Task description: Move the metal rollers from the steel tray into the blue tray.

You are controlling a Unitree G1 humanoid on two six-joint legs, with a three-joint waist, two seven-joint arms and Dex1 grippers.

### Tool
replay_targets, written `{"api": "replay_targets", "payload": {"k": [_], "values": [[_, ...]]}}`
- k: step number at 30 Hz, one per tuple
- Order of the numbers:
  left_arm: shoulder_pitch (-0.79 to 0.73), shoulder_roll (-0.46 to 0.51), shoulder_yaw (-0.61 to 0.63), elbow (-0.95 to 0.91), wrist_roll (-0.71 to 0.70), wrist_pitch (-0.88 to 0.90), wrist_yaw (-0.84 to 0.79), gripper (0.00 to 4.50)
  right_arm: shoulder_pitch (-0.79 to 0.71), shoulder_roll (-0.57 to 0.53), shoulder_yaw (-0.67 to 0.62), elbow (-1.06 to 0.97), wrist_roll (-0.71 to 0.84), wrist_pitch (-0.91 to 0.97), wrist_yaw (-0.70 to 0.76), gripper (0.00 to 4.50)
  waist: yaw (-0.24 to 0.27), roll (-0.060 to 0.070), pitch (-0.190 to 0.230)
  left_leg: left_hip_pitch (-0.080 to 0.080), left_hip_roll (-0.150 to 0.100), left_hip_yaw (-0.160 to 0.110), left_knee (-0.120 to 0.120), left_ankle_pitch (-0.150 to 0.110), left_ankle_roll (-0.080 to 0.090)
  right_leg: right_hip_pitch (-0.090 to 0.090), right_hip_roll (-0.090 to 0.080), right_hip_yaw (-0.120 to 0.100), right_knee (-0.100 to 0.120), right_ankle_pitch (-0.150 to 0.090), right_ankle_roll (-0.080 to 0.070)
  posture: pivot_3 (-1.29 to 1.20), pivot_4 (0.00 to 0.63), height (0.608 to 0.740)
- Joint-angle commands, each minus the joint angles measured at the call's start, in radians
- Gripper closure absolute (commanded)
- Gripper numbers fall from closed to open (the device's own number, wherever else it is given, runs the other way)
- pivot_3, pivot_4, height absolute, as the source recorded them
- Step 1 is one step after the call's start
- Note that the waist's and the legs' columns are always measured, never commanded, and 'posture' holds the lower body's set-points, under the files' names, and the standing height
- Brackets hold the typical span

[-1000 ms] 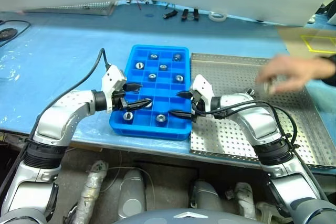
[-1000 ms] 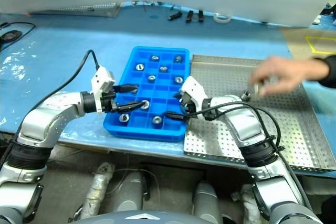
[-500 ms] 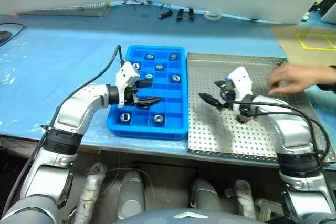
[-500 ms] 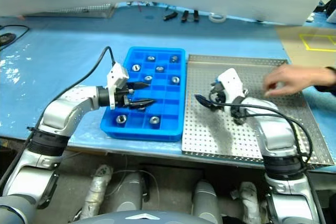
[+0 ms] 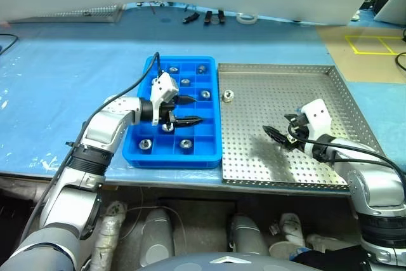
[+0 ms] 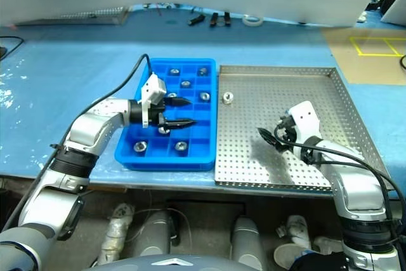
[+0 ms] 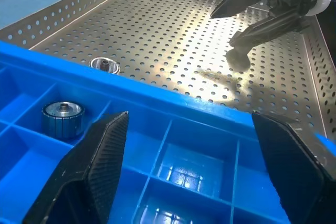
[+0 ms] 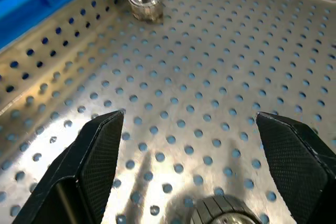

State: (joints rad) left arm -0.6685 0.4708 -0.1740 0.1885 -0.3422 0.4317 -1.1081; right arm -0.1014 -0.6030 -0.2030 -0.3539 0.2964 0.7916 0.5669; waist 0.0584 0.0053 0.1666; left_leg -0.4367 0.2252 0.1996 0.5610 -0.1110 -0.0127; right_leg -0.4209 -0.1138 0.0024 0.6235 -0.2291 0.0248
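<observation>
Blue tray on left: at least eight metal rollers already in its boxes. Left gripper hangs over it, fingers wide apart, holding nothing. Steel tray on right: one roller near blue tray, another under right gripper, also wide apart, holding nothing. Two left, I think.
</observation>
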Motion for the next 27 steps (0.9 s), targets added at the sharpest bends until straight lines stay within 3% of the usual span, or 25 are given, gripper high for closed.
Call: {"api": "replay_targets", "payload": {"k": [1, 16, 19, 25, 27], "values": [[-0.014, 0.0, 0.009, -0.017, 0.004, -0.022, -0.011, 0.51, 0.036, -0.026, -0.052, 0.03, -0.008, -0.045, -0.004, 0.23, 0.001, 0.0, 0.0, 0.0, 0.0, 0.0, 0.0, 0.0, 0.0, 0.0, 0.0, 0.0, 0.0, 0.0, 0.0, -0.23, 0.15, 0.74], [0.015, 0.018, 0.016, -0.072, 0.001, 0.014, -0.005, 0.51, 0.055, 0.001, 0.001, 0.129, -0.018, -0.121, -0.023, 0.23, -0.015, 0.0, 0.0, 0.0, 0.0, 0.0, 0.001, -0.001, 0.001, 0.001, 0.0, 0.0, 0.0, 0.0, 0.0, -0.21, 0.15, 0.74], [0.02, 0.02, 0.02, -0.083, -0.001, 0.023, -0.001, 0.51, 0.046, 0.003, 0.007, 0.128, -0.015, -0.126, -0.02, 0.83, -0.014, 0.0, 0.0, 0.0, 0.0, 0.0, 0.001, -0.001, 0.002, 0.001, -0.001, 0.0, 0.0, 0.0, 0.0, -0.2, 0.15, 0.74], [0.026, 0.02, 0.025, -0.096, -0.001, 0.034, 0.009, 0.51, 0.014, 0.001, 0.026, 0.124, -0.012, -0.13, -0.01, 2.72, -0.014, 0.0, 0.0, 0.0, 0.0, 0.0, 0.001, -0.001, 0.002, 0.001, -0.001, 0.0, 0.0, 0.0, 0.0, -0.2, 0.15, 0.74], [0.029, 0.02, 0.025, -0.102, 0.0, 0.036, 0.013, 0.51, 0.007, -0.002, 0.035, 0.122, -0.015, -0.134, -0.004, 2.78, -0.014, 0.0, 0.0, 0.0, 0.0, 0.0, 0.001, -0.001, 0.002, 0.001, -0.001, 0.0, 0.0, 0.0, 0.0, -0.18, 0.15, 0.74]]}}
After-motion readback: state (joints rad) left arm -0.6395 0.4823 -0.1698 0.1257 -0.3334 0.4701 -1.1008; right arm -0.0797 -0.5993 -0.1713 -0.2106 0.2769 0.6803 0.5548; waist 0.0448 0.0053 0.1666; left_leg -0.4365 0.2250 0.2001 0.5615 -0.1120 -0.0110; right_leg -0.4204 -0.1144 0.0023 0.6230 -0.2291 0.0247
